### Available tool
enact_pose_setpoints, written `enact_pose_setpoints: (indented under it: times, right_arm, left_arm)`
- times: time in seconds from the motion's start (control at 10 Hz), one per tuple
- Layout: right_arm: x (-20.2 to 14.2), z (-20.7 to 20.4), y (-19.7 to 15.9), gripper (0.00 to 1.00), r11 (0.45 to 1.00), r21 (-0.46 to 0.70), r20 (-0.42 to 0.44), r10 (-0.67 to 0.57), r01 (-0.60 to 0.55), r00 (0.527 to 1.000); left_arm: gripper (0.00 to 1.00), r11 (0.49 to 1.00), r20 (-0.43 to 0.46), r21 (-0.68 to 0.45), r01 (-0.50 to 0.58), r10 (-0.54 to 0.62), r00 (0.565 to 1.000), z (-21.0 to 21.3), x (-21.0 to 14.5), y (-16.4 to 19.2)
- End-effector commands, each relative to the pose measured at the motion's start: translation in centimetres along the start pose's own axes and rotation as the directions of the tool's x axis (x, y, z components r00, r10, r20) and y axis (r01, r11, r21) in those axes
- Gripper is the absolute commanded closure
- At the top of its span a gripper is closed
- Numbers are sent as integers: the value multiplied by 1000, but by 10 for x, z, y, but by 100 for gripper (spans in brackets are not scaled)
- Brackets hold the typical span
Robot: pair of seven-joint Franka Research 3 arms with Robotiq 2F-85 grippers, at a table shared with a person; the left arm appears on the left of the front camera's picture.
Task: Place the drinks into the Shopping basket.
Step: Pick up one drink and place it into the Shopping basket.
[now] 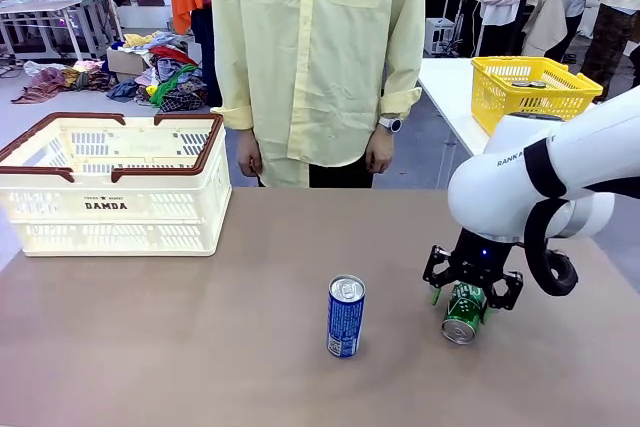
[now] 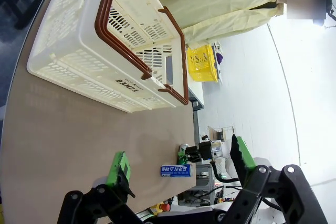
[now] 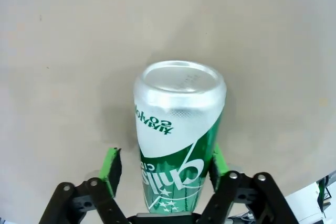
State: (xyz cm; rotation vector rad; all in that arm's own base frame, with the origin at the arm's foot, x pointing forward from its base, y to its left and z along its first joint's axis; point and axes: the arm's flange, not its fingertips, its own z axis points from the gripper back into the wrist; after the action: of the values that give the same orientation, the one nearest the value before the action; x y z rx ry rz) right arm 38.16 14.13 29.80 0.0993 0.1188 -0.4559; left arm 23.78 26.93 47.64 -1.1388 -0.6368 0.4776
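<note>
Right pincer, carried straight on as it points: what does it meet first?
The green can, lying between the fingers of the right pincer; right behind it the table, though depth is unclear.

bare table (image 1: 200,347) between blue can (image 1: 346,317), basket (image 1: 60,222)

White arm (image 1: 500,187), black jaws, green pads (image 3: 111,169).

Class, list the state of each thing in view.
green can: lying on its side
blue can: standing upright, free
Shopping basket: upright, no can seen inside
right gripper: jaws open around green can
left gripper: jaws open, empty
</note>
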Motion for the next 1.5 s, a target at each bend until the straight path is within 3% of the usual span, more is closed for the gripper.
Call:
enact_pose_setpoints:
  times: [0.0,0.6,0.8,1.1,1.2,1.3,1.4]
  right_arm:
    - [-8,-5,-6,100,1000,-12,32,2,-2,999]
    - [-14,12,-7,100,999,-20,58,45,-44,997]
    - [-17,90,-7,100,986,61,124,148,-156,981]
    - [-27,178,8,100,916,198,108,332,-348,937]
    - [-29,183,7,100,917,212,47,334,-336,941]
    - [-30,166,4,100,949,136,154,264,-285,952]
    - [-30,166,4,100,949,136,154,264,-285,952]
  left_arm:
    - [0,1000,6,-22,16,-16,1000,1,1,1]
    - [0,1000,6,-22,16,-16,1000,1,1,1]
    - [0,1000,6,-22,16,-16,1000,1,1,1]
    - [0,1000,6,-22,16,-16,1000,1,1,1]
    - [0,1000,6,-22,16,-16,1000,1,1,1]
    - [0,1000,6,-22,16,-16,1000,1,1,1]
    - [0,1000,6,-22,16,-16,1000,1,1,1]
